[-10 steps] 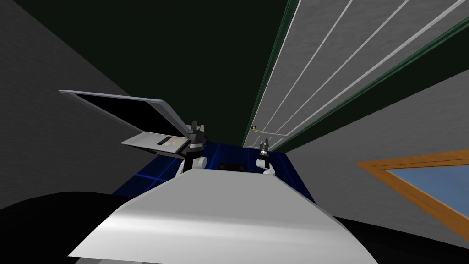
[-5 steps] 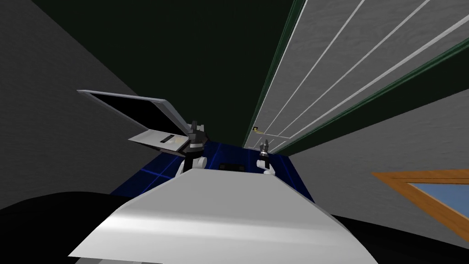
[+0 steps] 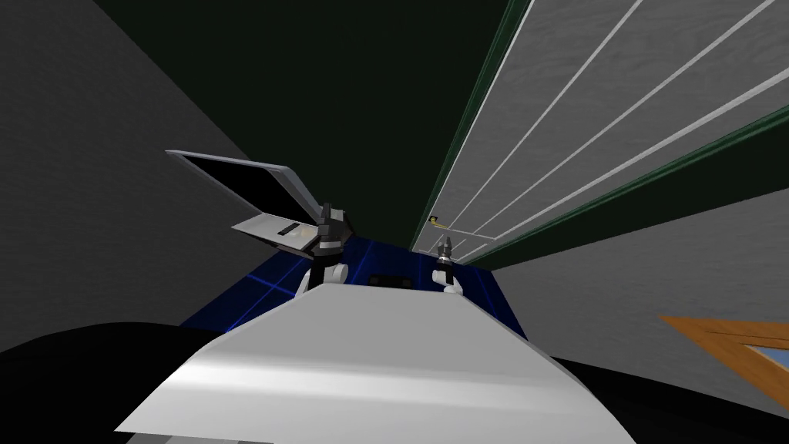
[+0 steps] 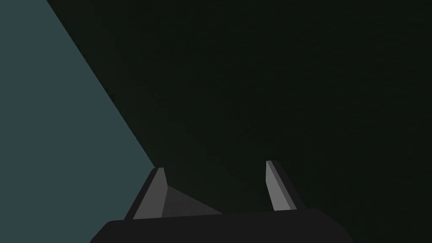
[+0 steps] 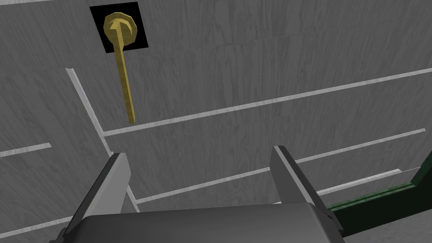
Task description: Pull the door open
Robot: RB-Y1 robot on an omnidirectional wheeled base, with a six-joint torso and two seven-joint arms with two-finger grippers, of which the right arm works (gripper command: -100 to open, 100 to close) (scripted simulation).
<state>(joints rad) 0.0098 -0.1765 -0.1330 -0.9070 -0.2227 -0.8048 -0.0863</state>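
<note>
The door (image 3: 555,131) is a grey panel with thin white lines, set in a dark green frame (image 3: 462,154). In the right wrist view its brass lever handle (image 5: 122,71) hangs from a round knob on a black square plate (image 5: 120,27). The handle (image 3: 436,221) shows small in the head view. My right gripper (image 5: 200,162) is open and faces the door panel (image 5: 253,63); it is beside and short of the lever's tip, not touching it. In the head view the right gripper (image 3: 443,247) sits just below the handle. My left gripper (image 3: 330,212) is held up at the left, open (image 4: 215,168) and empty.
A grey-framed black panel with a flat grey shelf (image 3: 262,200) stands close to the left gripper. Blue gridded floor (image 3: 254,285) lies below. Grey walls close in on both sides, and a wooden-framed window (image 3: 740,347) is at the right.
The whole head view has shifted: the black panel, the handle and the window slid rightward in the picture, so I have turned. Both grippers keep their places before my chest.
</note>
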